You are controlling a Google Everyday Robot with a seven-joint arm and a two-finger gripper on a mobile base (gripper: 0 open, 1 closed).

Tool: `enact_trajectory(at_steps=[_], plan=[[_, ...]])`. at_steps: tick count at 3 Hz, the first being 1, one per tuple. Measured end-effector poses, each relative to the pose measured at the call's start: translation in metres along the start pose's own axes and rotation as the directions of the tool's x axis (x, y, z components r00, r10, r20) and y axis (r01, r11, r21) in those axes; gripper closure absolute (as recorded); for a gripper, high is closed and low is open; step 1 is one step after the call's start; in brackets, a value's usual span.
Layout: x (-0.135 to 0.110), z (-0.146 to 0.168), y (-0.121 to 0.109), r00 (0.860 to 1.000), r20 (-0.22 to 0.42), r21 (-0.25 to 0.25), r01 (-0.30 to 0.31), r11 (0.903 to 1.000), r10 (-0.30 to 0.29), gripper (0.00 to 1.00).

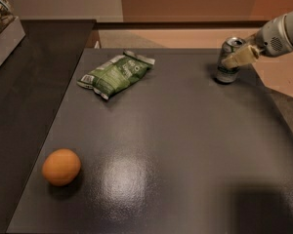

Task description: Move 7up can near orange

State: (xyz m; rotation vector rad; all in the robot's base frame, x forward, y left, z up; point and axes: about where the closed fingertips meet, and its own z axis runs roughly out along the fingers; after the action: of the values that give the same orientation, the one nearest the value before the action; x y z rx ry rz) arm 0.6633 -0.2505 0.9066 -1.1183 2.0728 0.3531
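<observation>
The 7up can (227,65) stands upright at the far right of the dark table (185,145), close to its back edge. My gripper (238,57) comes in from the right on a grey arm (283,33) and sits against the can's upper right side, touching it. The orange (61,166) lies near the table's front left corner, far from the can.
A green-and-white snack bag (116,73) lies at the back left of the table. A lower dark counter (34,82) runs along the left, with a box of goods (2,26) at its far end. The table's right edge is just beyond the can.
</observation>
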Motion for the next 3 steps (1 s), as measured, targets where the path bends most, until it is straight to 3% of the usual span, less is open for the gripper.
enact_trajectory(at_steps=[1, 2, 3], plan=[[-0.012, -0.012, 0.033, 0.999, 0.011, -0.051, 0.038, 0.998, -0.038, 1.0], [-0.027, -0.029, 0.087, 0.995, 0.022, -0.128, 0.1, 0.9867, -0.098, 1.0], [-0.034, -0.033, 0.13, 0.987, 0.032, -0.194, 0.162, 0.9674, -0.159, 1.0]])
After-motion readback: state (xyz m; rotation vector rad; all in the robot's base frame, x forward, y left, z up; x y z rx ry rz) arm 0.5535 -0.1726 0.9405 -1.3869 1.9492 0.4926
